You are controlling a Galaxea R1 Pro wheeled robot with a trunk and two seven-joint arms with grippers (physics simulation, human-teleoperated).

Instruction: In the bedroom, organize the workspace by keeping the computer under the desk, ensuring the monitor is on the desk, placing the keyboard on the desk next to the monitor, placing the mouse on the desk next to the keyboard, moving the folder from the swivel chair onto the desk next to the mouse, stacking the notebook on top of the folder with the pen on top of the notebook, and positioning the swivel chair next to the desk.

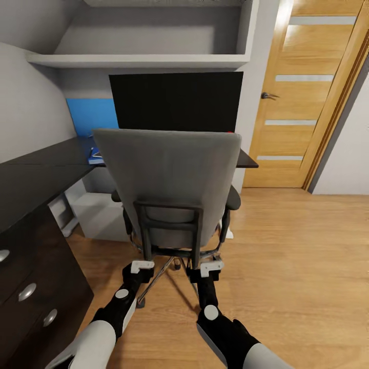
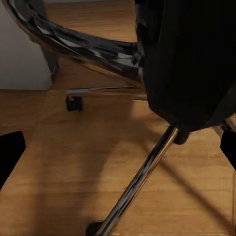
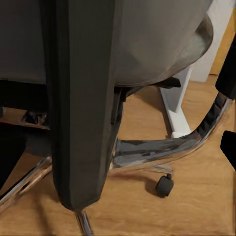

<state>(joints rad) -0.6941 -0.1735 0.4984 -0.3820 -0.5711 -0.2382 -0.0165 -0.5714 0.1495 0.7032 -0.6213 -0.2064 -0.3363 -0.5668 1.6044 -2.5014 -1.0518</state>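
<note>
1. We face the back of the swivel chair [image 1: 166, 177], which sits close in front of the worktop [image 1: 46, 171], its seat toward the monitor [image 1: 176, 101] standing on the black top.

2. Our left hand [image 1: 142, 267] and right hand [image 1: 211, 268] are both low behind the chair, at the foot of the black back-support frame [image 1: 169, 230]. The left wrist view looks at the chrome base [image 2: 140, 179] and the floor [image 2: 64, 162], with a dark finger tip at each edge, so we judge that hand wide and holding nothing. In the right wrist view a black upright of the frame [image 3: 83, 98] stands between the spread fingers, but we cannot tell whether they press on it.

3. A bright-blue flat thing [image 1: 95, 155] lies on the worktop beside the chair back, likely the folder. The computer [image 1: 100, 215] stands under the worktop. Keyboard and mouse are hidden behind the chair.

4. What could go wrong, in our judgement:
   - Pushing from so low may swing the chair round on its castors [image 3: 164, 186] rather than roll it straight.
   - A hard shove could drive the chair into the worktop edge or the white leg [image 3: 174, 105].
   - The left hand sits near the chrome spokes and could snag on them.
</note>
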